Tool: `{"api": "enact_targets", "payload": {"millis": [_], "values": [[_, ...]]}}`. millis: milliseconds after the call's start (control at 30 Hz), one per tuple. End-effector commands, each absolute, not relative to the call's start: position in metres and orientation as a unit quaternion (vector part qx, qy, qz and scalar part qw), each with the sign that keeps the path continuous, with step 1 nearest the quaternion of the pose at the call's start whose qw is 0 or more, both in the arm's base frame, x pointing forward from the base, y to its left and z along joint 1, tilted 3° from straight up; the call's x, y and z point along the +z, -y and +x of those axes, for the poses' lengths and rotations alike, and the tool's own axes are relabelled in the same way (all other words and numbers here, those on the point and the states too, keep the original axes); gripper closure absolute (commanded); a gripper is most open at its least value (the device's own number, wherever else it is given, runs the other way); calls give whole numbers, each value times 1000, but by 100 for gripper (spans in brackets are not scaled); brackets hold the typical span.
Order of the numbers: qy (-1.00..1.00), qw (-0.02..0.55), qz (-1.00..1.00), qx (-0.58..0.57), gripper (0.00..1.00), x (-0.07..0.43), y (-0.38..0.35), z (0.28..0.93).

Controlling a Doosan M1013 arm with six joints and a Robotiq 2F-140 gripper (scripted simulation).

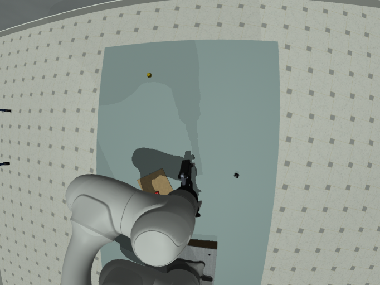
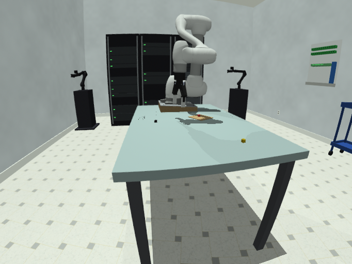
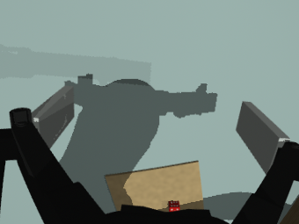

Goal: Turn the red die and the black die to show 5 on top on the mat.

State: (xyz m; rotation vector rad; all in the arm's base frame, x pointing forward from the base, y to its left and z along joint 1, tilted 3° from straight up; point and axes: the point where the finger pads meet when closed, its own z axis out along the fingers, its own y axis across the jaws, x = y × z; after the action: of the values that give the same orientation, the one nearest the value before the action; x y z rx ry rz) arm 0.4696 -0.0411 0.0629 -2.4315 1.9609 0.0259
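hanging above the table (image 2: pixel 164 158) just beside the mat (image 3: pixel 165 183), the tool (image 3: pixel 156 131) is held fully open with nothing between its fingers. the red die (image 3: pixel 174 206) is seen on the mat. the black die (image 1: pixel 236 174) is found off the mat, well apart from it; the yellow die (image 1: pixel 149 75) lies farther still.

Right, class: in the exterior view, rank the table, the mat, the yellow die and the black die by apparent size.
1. Table
2. Mat
3. Yellow die
4. Black die

The yellow die sits nearer the camera, so the dice may really match.
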Motion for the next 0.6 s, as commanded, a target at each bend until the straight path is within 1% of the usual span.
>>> {"api": "enact_targets", "payload": {"millis": [0,67,133,567], "values": [[-562,19,-827,14,0,60,64,475],[-562,19,-827,14,0,60,64,475],[-506,20,-862,13,0,58,84,478],[-308,23,-951,8,0,49,152,482]]}}
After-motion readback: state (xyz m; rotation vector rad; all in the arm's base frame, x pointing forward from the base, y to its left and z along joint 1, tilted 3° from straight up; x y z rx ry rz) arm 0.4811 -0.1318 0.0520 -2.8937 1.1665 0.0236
